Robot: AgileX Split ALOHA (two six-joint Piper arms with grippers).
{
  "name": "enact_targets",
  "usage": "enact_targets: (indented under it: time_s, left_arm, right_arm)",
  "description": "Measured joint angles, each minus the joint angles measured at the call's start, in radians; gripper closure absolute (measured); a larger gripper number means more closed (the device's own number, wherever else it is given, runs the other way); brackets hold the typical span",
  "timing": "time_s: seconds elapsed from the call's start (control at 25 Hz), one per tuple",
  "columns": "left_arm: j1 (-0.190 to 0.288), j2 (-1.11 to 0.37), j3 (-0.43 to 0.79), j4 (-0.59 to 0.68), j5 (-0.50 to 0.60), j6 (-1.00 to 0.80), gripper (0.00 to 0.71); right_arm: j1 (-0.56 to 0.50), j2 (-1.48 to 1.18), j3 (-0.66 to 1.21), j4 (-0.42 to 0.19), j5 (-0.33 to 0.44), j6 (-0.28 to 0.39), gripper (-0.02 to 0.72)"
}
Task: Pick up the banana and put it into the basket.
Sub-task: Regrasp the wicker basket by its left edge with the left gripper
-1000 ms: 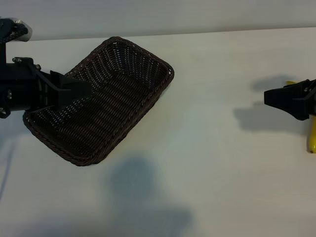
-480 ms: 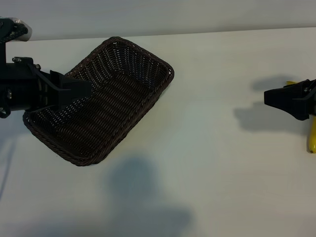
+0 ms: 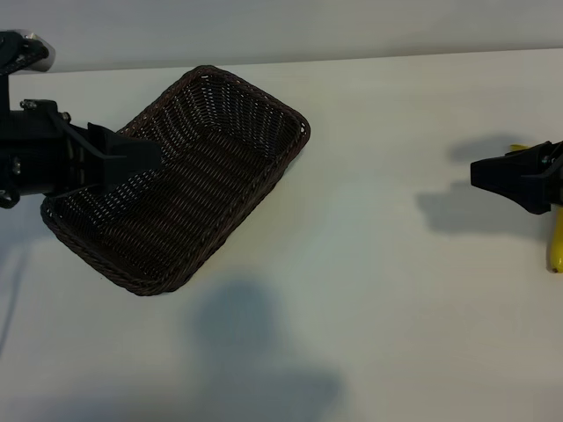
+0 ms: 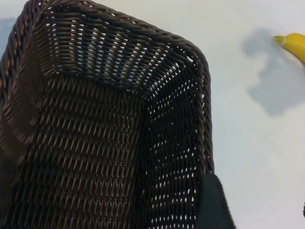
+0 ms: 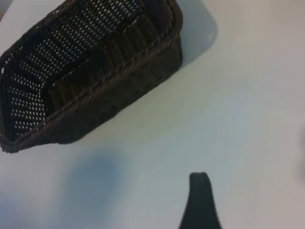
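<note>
The dark brown woven basket [image 3: 295,119] lies at an angle on the left half of the white table, and its inside fills the left wrist view [image 4: 202,71]. My left gripper [image 3: 132,151] hovers over the basket's left end, open and holding nothing; one finger [image 4: 214,200] shows by the basket's wall. The yellow banana [image 3: 556,248] lies at the far right edge, mostly hidden under my right arm; its tip [image 4: 293,42] shows in the left wrist view. My right gripper [image 3: 482,174] hangs open above the table beside the banana, pointing toward the basket [image 5: 119,62]. One of its fingers [image 5: 200,200] is in view.
The white table [image 3: 378,264] stretches bare between the basket and the banana. Its far edge [image 3: 422,54] runs along the back against a pale wall. Soft shadows fall on the front of the table.
</note>
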Motion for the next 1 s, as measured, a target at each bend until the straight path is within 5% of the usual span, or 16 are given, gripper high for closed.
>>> enact_targets:
  time_s: [0.16, 0.36, 0.56, 0.76, 1.0]
  left_arm:
    - [0.0, 0.0, 0.0, -0.001, 0.013, -0.091, 0.227]
    - [0.0, 0.0, 0.0, 0.054, 0.015, -0.497, 0.227]
    - [0.008, 0.0, 0.0, 0.317, 0.043, -0.934, 0.227]
    - [0.065, 0.0, 0.0, 0.62, 0.128, -1.309, 0.227]
    - [0.097, 0.0, -0.001, 0.695, 0.162, -1.483, 0.227]
  right_arm:
    - [0.0, 0.0, 0.0, 0.0, 0.0, 0.0, 0.16]
    - [0.0, 0.0, 0.0, 0.0, 0.0, 0.0, 0.16]
    - [0.0, 0.0, 0.0, 0.0, 0.0, 0.0, 0.16]
    - [0.0, 0.0, 0.0, 0.0, 0.0, 0.017, 0.16]
    - [0.0, 0.0, 0.0, 0.0, 0.0, 0.023, 0.16]
